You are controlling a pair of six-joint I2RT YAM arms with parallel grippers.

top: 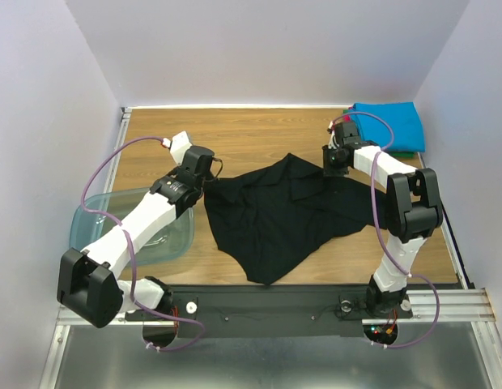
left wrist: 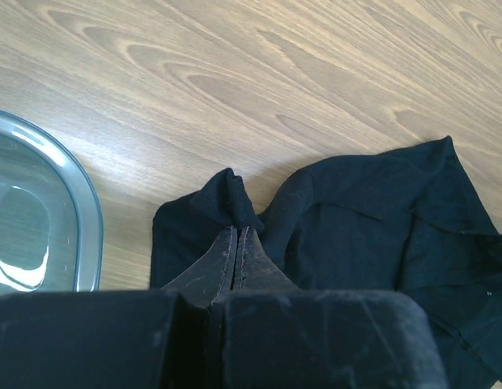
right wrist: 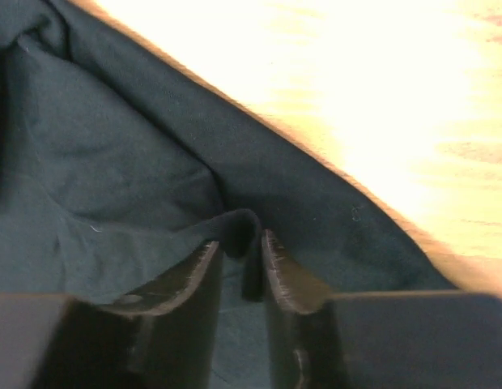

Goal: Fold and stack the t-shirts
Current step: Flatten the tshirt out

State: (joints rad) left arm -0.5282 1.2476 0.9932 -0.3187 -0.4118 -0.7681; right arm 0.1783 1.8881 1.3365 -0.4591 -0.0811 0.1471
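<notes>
Black t-shirt [top: 275, 219] lies between left hand [left wrist: 237, 235] and right hand [right wrist: 239, 241], both pinching it.

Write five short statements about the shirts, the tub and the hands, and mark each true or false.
1. The left hand pinches an edge of the black t-shirt. True.
2. The black t-shirt lies neatly folded. False: it is spread out, crumpled.
3. The blue t-shirt lies folded in the far right corner. True.
4. The plastic tub stands right of the black t-shirt. False: left of it.
5. The right hand hangs open. False: it grips a black fold.
</notes>
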